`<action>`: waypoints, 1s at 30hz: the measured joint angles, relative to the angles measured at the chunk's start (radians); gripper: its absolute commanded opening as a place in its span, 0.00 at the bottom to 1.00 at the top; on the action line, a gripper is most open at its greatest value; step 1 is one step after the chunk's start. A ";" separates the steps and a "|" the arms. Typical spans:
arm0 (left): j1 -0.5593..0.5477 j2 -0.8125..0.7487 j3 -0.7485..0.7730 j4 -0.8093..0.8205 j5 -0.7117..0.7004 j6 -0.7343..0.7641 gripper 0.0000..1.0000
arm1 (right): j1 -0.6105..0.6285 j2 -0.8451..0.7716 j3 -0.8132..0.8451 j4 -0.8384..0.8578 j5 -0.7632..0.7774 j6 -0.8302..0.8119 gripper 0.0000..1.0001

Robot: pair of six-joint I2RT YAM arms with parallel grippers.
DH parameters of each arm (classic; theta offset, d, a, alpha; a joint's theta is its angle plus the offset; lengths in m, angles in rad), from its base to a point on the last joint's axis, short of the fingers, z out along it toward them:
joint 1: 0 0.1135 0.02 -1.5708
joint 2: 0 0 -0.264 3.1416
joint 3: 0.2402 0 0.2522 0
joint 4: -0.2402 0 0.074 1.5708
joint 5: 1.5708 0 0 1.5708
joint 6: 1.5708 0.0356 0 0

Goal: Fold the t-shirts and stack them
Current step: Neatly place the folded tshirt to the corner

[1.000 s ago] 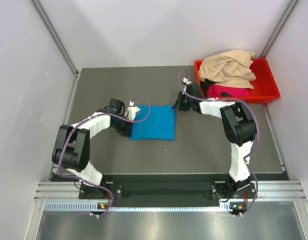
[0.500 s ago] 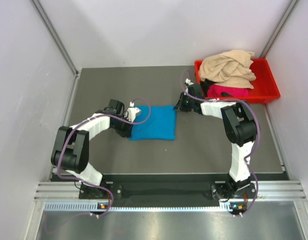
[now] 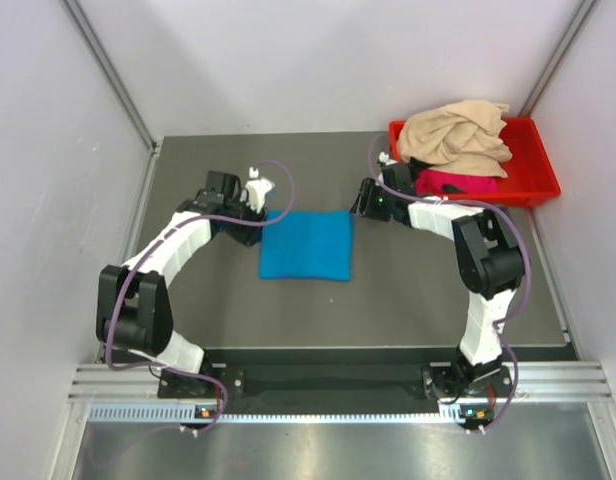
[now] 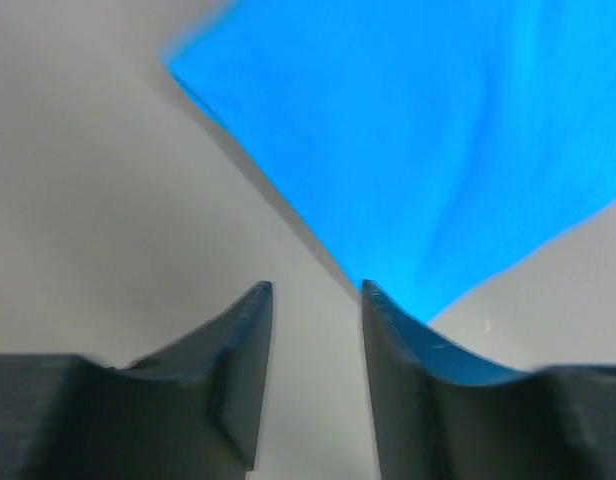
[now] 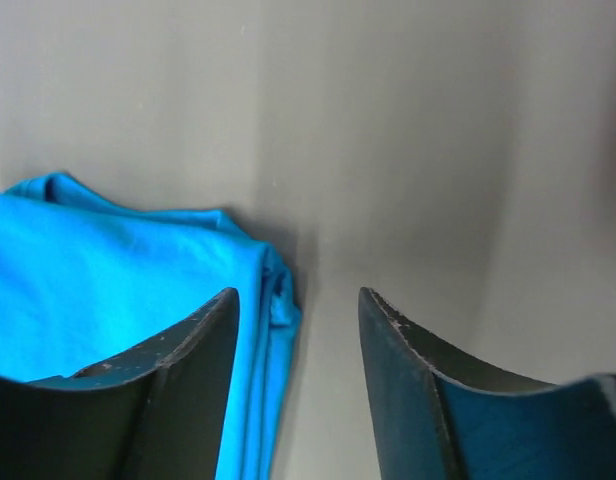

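The turquoise-blue t-shirt [image 3: 306, 244] lies folded into a flat rectangle in the middle of the table. My left gripper [image 3: 254, 222] hovers just off its far left corner, open and empty. In the left wrist view the blue cloth [image 4: 438, 150] lies ahead of the left gripper [image 4: 316, 290]. My right gripper [image 3: 358, 205] is at the far right corner, open, with the shirt's folded edge [image 5: 273, 300] lying under its gap [image 5: 298, 295] and not pinched. The beige t-shirt [image 3: 456, 135] is heaped on the pink t-shirt [image 3: 456, 183] in the bin.
The red plastic bin [image 3: 536, 188] sits at the back right corner of the dark table [image 3: 418, 290]. Pale walls close in on the left, back and right. A metal rail runs along the near edge by the arm bases.
Both grippers have opened and let go of the blue shirt's near left and far right corners. The left arm has drawn back toward the far left; the right has pulled back slightly. The shirt lies flat.
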 measured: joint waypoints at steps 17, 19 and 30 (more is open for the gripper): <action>-0.025 0.352 0.182 0.187 0.045 -0.084 0.00 | 0.137 -0.145 -0.123 0.151 -0.021 0.136 0.00; -0.021 0.379 0.212 0.200 0.033 -0.093 0.00 | 0.142 -0.097 -0.125 0.164 -0.036 0.162 0.00; 0.032 0.457 0.269 0.260 -0.050 -0.138 0.08 | 0.129 0.000 -0.122 0.160 -0.014 0.193 0.00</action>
